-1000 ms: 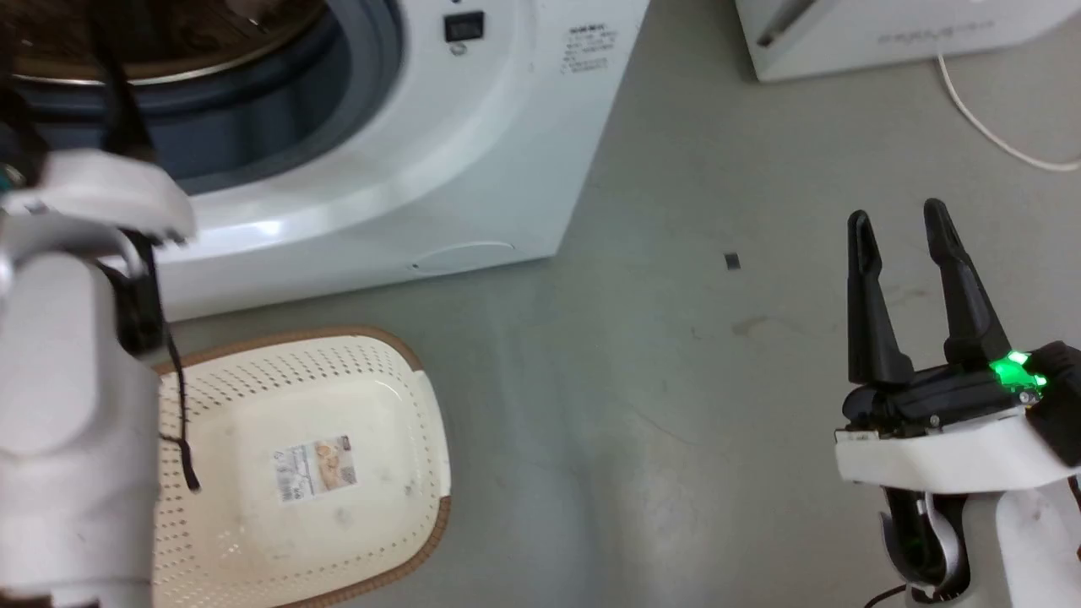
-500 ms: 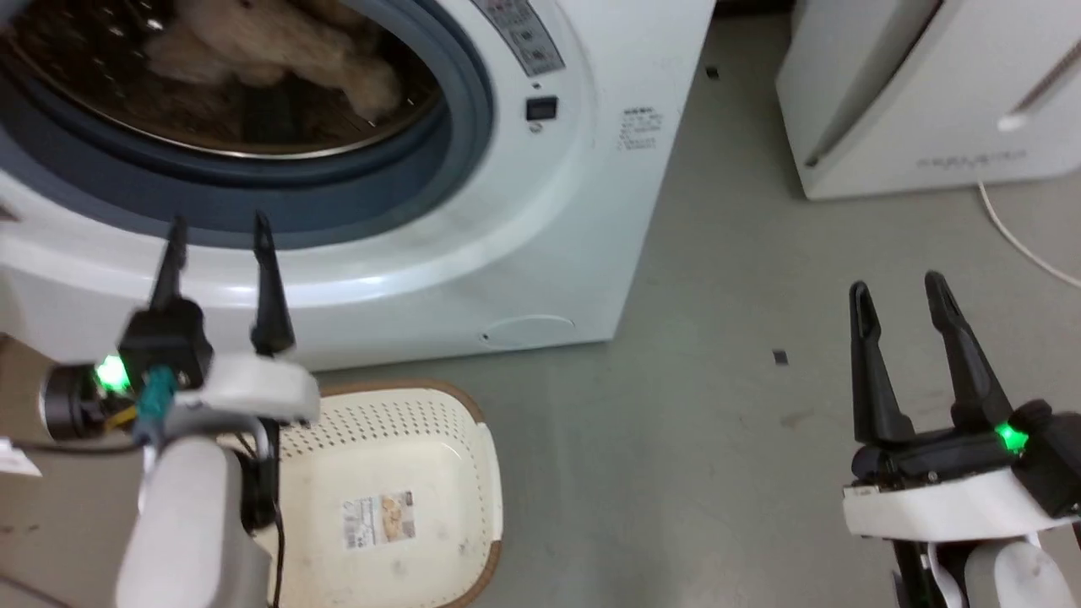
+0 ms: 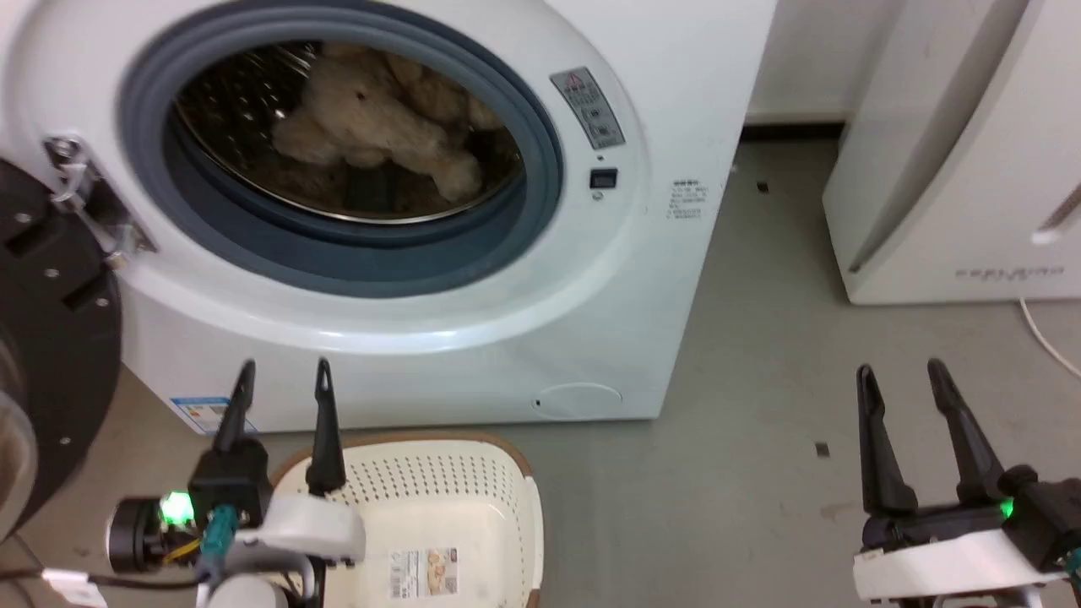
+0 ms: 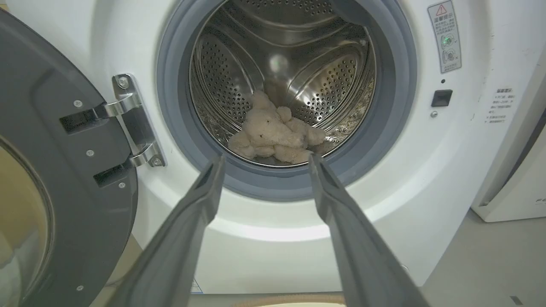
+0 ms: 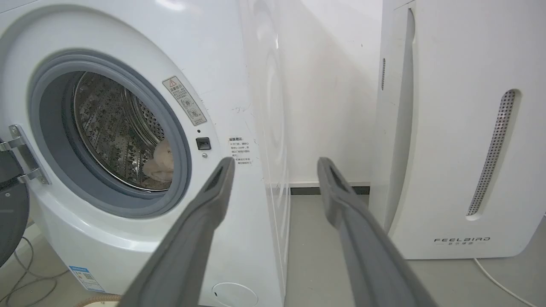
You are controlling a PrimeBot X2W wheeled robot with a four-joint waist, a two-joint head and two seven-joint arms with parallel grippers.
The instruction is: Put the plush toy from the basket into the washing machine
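The beige plush toy lies inside the steel drum of the white washing machine, low and near the front; the left wrist view shows the plush toy and the right wrist view shows the plush toy there too. The dark round door hangs open at the left. The cream basket with its brown rim sits on the floor before the washer, holding nothing but its sticker. My left gripper is open above the basket's left end, outside the porthole. My right gripper is open over the floor at the right.
A white slanted FEELBIRD appliance stands right of the washer, with a grey floor gap between them. A white cord trails from it. Cables lie on the floor under the open door.
The head camera has tilted up, bringing the whole porthole into view. My left arm has drawn back from the drum with its gripper open; the toy stays in the drum.
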